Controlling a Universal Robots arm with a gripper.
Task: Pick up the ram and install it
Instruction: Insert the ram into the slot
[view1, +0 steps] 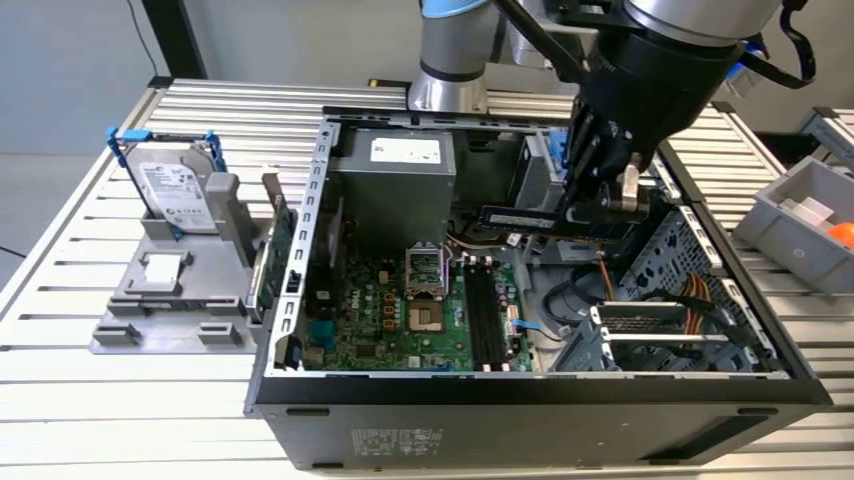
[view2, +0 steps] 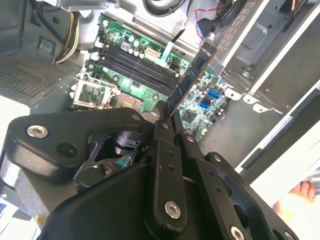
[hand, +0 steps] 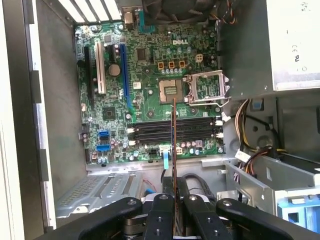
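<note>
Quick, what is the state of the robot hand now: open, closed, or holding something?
Hand: closed on the ram, held over the open computer case.

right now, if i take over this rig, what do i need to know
Tool: shut on the ram, holding it near its middle.
Where: the ram is held over the open computer case, above the motherboard, and sits in none of the memory slots, which look empty.
Done: ram picked up.
Left: ram not yet seated in a slot.
</note>
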